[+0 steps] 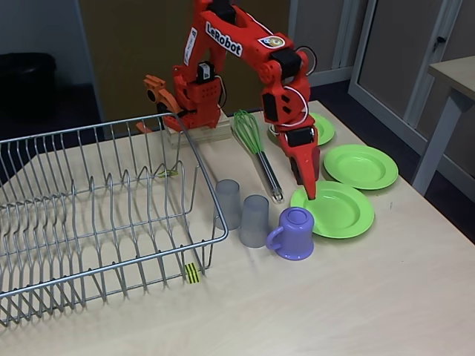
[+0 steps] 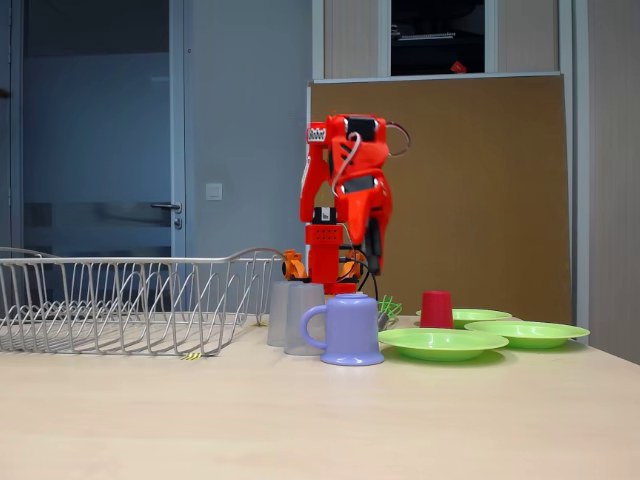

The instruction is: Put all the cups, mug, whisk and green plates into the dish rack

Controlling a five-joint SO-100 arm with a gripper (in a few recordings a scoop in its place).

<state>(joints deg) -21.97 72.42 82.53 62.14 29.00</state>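
The silver wire dish rack (image 1: 96, 215) (image 2: 120, 300) stands at the left with nothing in it. Two grey cups (image 1: 228, 204) (image 1: 254, 220) stand side by side by its corner, and the purple mug (image 1: 293, 232) (image 2: 348, 328) is just right of them. The green whisk (image 1: 256, 152) lies behind them. Three green plates (image 1: 338, 211) (image 1: 361, 165) (image 1: 323, 127) lie on the right. A red cup (image 2: 436, 309) stands upside down by the far plates. My gripper (image 1: 311, 191) (image 2: 374, 268) points down over the near plate's left rim, behind the mug, open and holding nothing.
The arm's red base (image 1: 194, 96) sits at the back of the table behind the whisk. The table's right edge runs close to the plates. Another table's leg (image 1: 438, 141) stands at the far right. Bare tabletop lies in front of the mug.
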